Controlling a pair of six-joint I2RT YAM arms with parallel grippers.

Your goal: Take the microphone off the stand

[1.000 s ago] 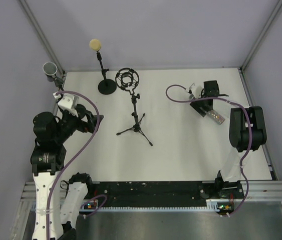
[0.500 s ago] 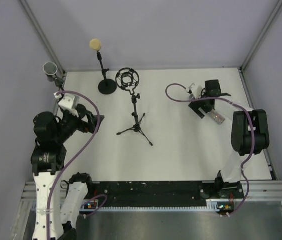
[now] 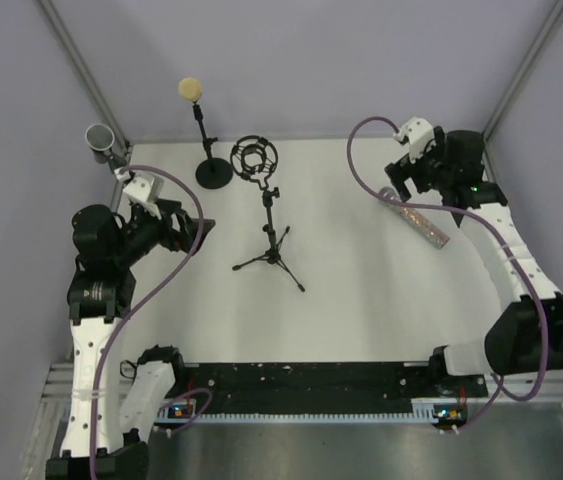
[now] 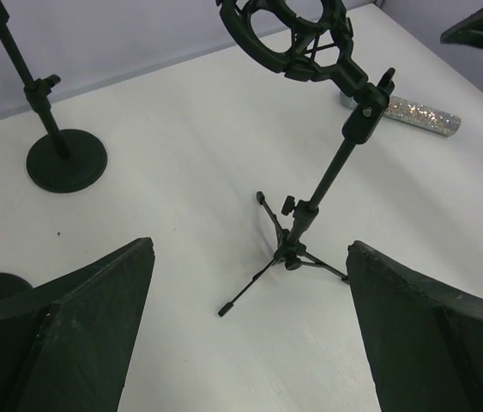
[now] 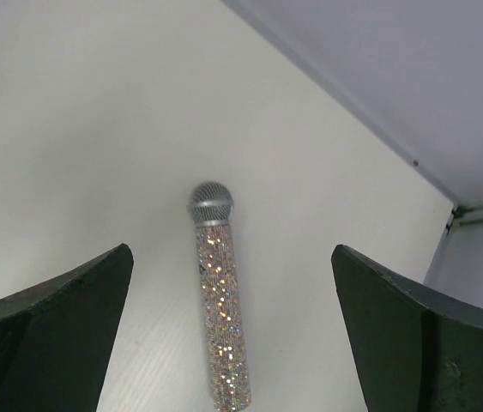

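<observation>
On the white table [image 3: 361,300] the black tripod stand [image 4: 329,184] carries an empty shock-mount ring [image 4: 297,70], so my left gripper [image 4: 250,257] idles before it, fingers spread, while my right gripper [image 5: 232,257], fingers equally spread, hovers over the glittery silver microphone [image 5: 220,326] lying flat, well off to the stand's right.

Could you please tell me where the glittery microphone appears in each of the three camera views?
Top external: the microphone lies right of centre, towards the far right corner.
Left wrist: the microphone lies at upper right, beyond the stand.
Right wrist: the microphone sits centre-bottom, head pointing up the picture.
Shared landmark: the tripod stand, left of the microphone in the top and left wrist views; not in the right wrist view.
</observation>
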